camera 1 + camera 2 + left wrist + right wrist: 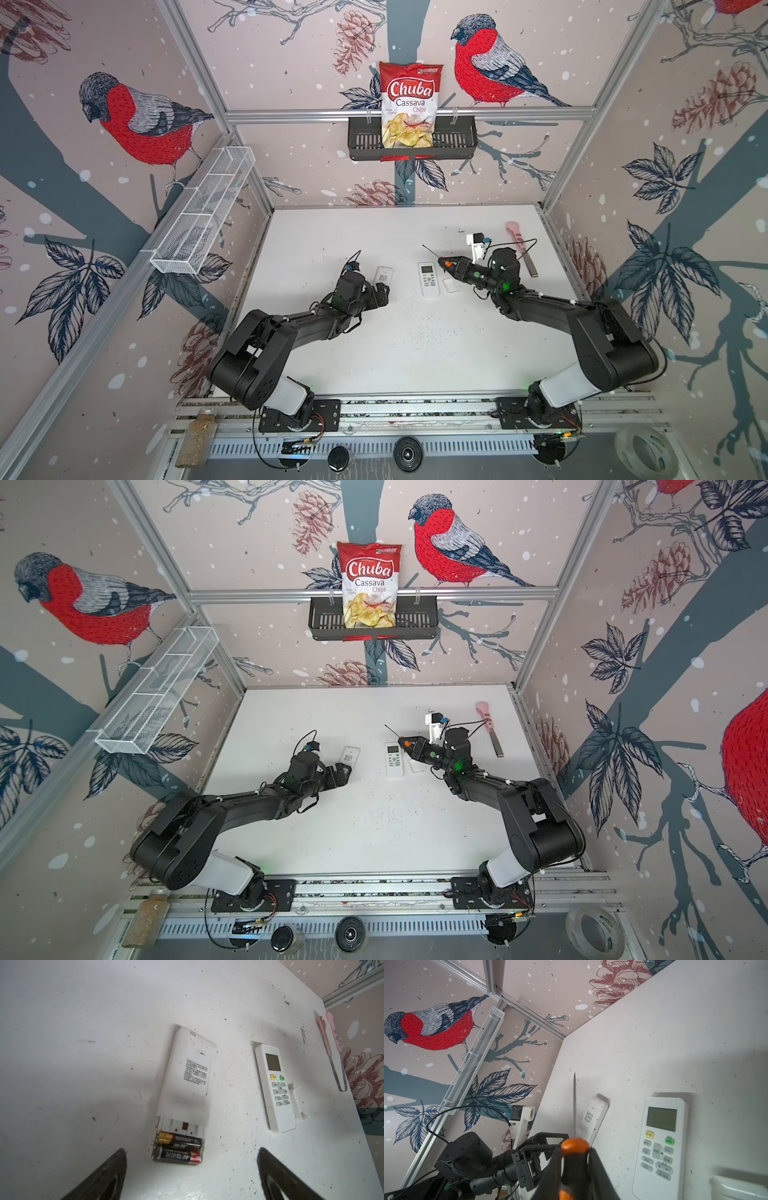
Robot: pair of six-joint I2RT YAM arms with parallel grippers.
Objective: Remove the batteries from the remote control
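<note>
Left gripper (380,293), gaping and empty, is hovering by the batteries (178,1148) bared in the remote (187,1084) (lower centre, wrist view). Right gripper (455,268) is clamping a screwdriver (574,1147), probably for prying next.

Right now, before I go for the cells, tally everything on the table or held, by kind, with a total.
Remotes: 2, a face-down remote and a face-up remote
Batteries: 2, both seated in the face-down remote's open bay
Loose white cover: 1
Screwdriver: 1, held
Pink-handled tool: 1
Total: 7
</note>
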